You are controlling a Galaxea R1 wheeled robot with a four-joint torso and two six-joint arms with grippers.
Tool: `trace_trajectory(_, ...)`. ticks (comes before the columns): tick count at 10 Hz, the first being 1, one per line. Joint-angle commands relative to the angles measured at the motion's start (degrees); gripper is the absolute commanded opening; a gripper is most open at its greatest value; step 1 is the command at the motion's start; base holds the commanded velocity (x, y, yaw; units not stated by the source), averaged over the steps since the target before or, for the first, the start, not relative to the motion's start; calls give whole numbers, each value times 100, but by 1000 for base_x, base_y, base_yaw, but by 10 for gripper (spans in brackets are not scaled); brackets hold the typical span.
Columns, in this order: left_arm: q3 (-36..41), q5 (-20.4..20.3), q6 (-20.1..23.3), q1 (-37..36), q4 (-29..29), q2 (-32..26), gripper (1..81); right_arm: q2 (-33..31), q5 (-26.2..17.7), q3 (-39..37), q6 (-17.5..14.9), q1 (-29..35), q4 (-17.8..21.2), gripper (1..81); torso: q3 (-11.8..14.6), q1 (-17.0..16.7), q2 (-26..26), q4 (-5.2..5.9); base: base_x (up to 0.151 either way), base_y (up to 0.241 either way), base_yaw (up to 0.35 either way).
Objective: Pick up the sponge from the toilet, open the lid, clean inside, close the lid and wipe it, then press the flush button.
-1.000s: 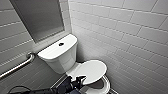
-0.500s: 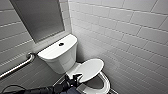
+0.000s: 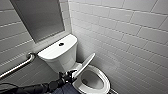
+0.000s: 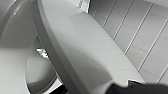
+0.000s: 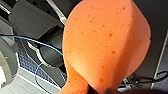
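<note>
The white toilet (image 3: 62, 58) stands against the tiled wall, with the dark flush button (image 3: 61, 44) in the middle of the tank top. The lid (image 3: 85, 65) is tilted up about halfway, and the seat and bowl (image 3: 91, 80) lie uncovered under it. My left gripper (image 3: 69, 74) is open at the lid's edge on the tank side. In the left wrist view the lid (image 4: 87, 50) runs close and edge-on above the bowl (image 4: 37, 71). The orange sponge (image 5: 105, 45) looms large in the right wrist view, with my right gripper (image 5: 100, 90) shut on its narrow waist.
A metal grab bar (image 3: 17, 66) runs along the left wall. A grey framed panel (image 3: 40, 17) hangs above the tank. The white tiled wall (image 3: 130, 40) stands close on the toilet's right. Behind the sponge are robot parts and a blue cable (image 5: 37, 42).
The lid was only partly raised a second ago and now stands tilted up, with the bowl uncovered. My left gripper has risen with its edge.
</note>
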Motion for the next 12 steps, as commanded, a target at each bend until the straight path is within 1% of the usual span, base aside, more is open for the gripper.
trace_trajectory(1,-217,-238,-68,-1216,190,-279,811,-32,-486,199,-16,-295,-81,10,0,0,0,0,0,0,0)
trace_trajectory(2,-420,-220,-157,-1418,190,-323,811,-6,-478,173,-25,-330,-81,10,0,0,0,0,0,0,0)
trace_trajectory(4,-632,-194,-192,-1761,199,-473,811,-14,-390,252,-25,-418,-116,10,0,0,0,0,0,0,0)
trace_trajectory(7,-1089,-194,-192,-1841,216,-789,811,-84,-363,384,-25,-462,-99,10,0,0,0,0,0,0,0)
trace_trajectory(8,-1116,-228,-201,-1832,400,-894,811,-137,-258,462,-25,-480,-116,10,0,0,0,0,0,0,0)
trace_trajectory(9,-975,-264,-219,-1832,568,-1026,811,-190,-249,551,-25,-480,-125,10,0,0,0,0,0,0,0)
trace_trajectory(11,-582,-737,-227,-1753,926,-1586,811,-286,-241,708,-85,-515,-134,10,0,0,0,-2,0,0,0)
trace_trajectory(12,-430,-765,-227,-1691,1078,-1782,811,-348,-240,709,-104,-533,-116,10,-2,0,0,-5,0,0,0)
